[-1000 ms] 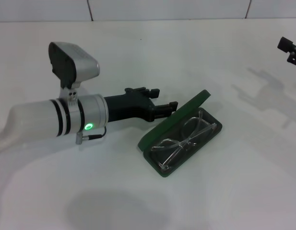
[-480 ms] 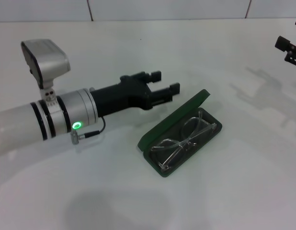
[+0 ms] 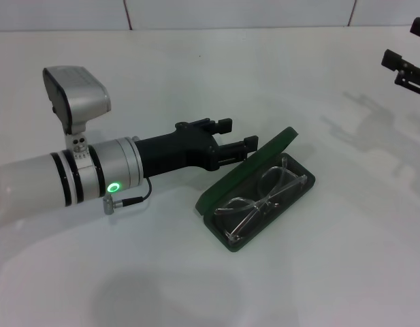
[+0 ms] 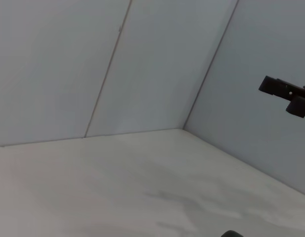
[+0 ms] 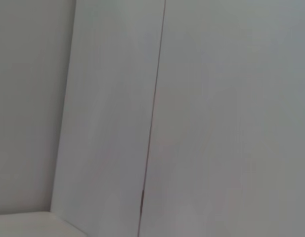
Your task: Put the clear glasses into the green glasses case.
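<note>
The green glasses case (image 3: 231,246) lies open in the middle of the white table in the head view, its lid (image 3: 245,173) standing up on the left side. The clear glasses (image 3: 263,196) rest inside the dark base, arms folded. My left gripper (image 3: 238,133) hovers just left of the raised lid, open, with nothing between its fingers. My right gripper (image 3: 402,68) sits high at the far right edge, well away from the case. It also shows far off in the left wrist view as the right gripper (image 4: 286,94).
The white table (image 3: 196,286) reaches back to a white tiled wall (image 3: 237,12). My left forearm (image 3: 67,180) lies across the table's left side. The right wrist view shows only wall panels (image 5: 216,123).
My left gripper rose and pulled back from the lid, then stayed raised beside it. The right gripper drifted slightly to the left. Case and glasses stayed put.
</note>
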Robot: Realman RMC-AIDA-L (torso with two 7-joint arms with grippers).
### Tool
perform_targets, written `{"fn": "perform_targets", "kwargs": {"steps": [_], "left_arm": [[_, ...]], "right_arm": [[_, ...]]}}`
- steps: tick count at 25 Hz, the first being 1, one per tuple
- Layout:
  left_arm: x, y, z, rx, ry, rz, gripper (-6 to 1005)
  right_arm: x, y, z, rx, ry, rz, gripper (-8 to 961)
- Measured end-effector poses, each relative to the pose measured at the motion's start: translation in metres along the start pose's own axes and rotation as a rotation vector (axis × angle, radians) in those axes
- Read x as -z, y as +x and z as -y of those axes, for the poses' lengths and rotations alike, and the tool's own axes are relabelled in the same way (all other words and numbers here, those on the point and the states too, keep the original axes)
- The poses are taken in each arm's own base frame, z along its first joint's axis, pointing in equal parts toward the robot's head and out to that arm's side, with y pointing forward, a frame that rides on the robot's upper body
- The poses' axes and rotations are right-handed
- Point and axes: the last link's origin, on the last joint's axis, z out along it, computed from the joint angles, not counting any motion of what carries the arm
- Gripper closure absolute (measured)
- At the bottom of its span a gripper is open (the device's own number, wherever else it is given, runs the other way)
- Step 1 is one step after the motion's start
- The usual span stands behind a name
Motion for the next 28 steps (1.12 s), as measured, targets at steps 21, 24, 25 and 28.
{"fn": "perform_targets", "kwargs": {"steps": [21, 24, 25, 28], "left_arm": [[-0.017, -0.014, -0.018, -0.125, -0.094, 0.140, 298], [-0.019, -0.023, -0.022, -0.191, -0.108, 0.186, 298], [-0.020, -0.025, -0.022, -0.205, -0.107, 0.198, 297], [-0.023, -0.028, -0.023, -0.226, -0.103, 0.219, 297]], "right_arm": [[-0.011, 0.003, 0.004, 0.019, 0.019, -0.028, 231], [-0.011, 0.004, 0.006, 0.020, 0.028, -0.036, 230], [-0.012, 0.004, 0.006, 0.020, 0.029, -0.037, 230], [-0.014, 0.004, 0.006, 0.023, 0.028, -0.037, 230]]}}
